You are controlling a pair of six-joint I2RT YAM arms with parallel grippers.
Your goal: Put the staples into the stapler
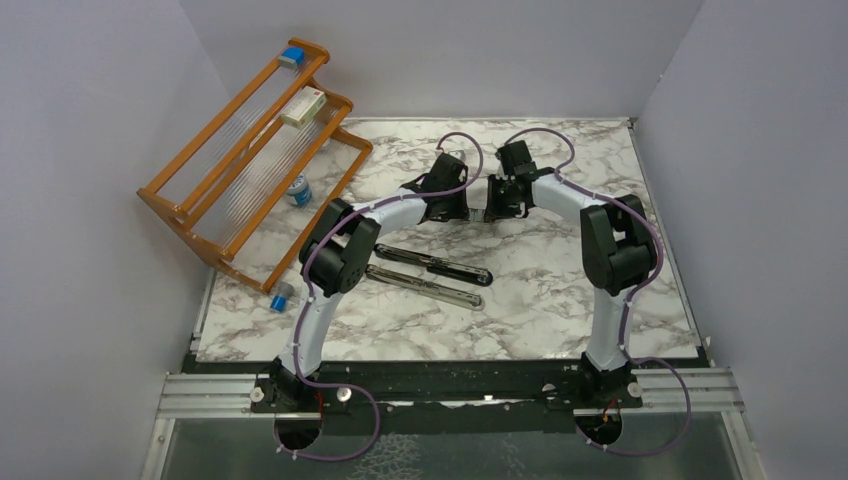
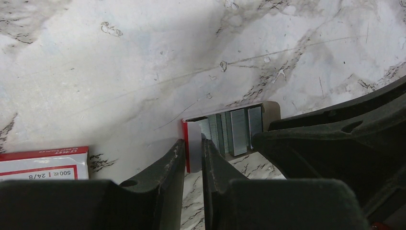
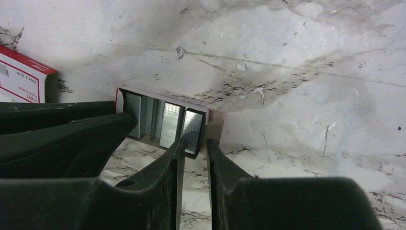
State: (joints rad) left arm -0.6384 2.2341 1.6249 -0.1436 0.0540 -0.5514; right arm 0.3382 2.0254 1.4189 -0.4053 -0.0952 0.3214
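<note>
The staples [image 3: 165, 122] were thin silver-grey strips, packed side by side on edge in a small open tray [image 3: 216, 125] with one red-and-white end. It sat in the far half of the tabletop [image 1: 560, 300], about midway between its left and right edges. The stapler [image 1: 440, 266], black with a shiny rail, lay opened out flat nearer the middle. The left gripper [image 2: 193, 141] had its fingers [image 2: 174, 158] pinched on the tray's red-and-white end wall. The right gripper [image 3: 195, 143] had its fingers slightly apart at the opposite end wall; we could not tell whether they gripped it.
</note>
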